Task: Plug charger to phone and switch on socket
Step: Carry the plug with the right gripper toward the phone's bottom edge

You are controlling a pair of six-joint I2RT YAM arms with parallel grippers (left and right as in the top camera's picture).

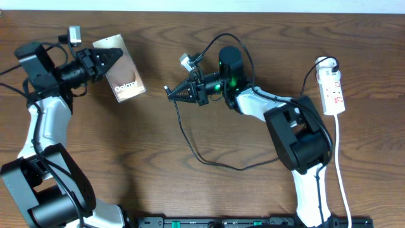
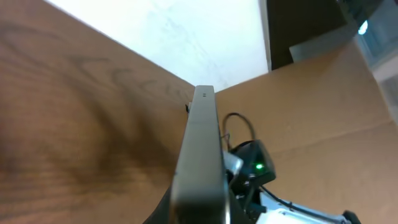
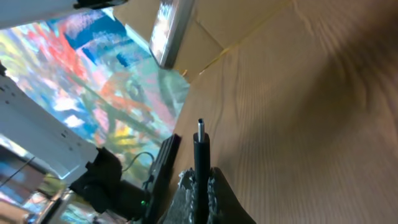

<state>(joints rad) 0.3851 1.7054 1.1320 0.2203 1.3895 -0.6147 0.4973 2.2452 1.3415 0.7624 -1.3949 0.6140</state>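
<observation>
My left gripper (image 1: 116, 56) is shut on the phone (image 1: 124, 75), a brownish back with white "Galaxy" lettering, held at the far left of the table. In the left wrist view the phone (image 2: 200, 155) shows edge-on between the fingers. My right gripper (image 1: 172, 93) is shut on the charger (image 1: 190, 142) near its plug tip, pointing left toward the phone, with a gap between them. The plug tip (image 3: 200, 127) sticks out past the fingers (image 3: 200, 182). The black cable loops over the table in front. The socket (image 1: 331, 85), a white strip with red markings, lies at the far right.
The socket's white cord (image 1: 342, 171) runs down the right side toward the front edge. A small white part (image 1: 186, 61) sits by the right arm's cabling. The phone (image 3: 168, 31) shows far off in the right wrist view.
</observation>
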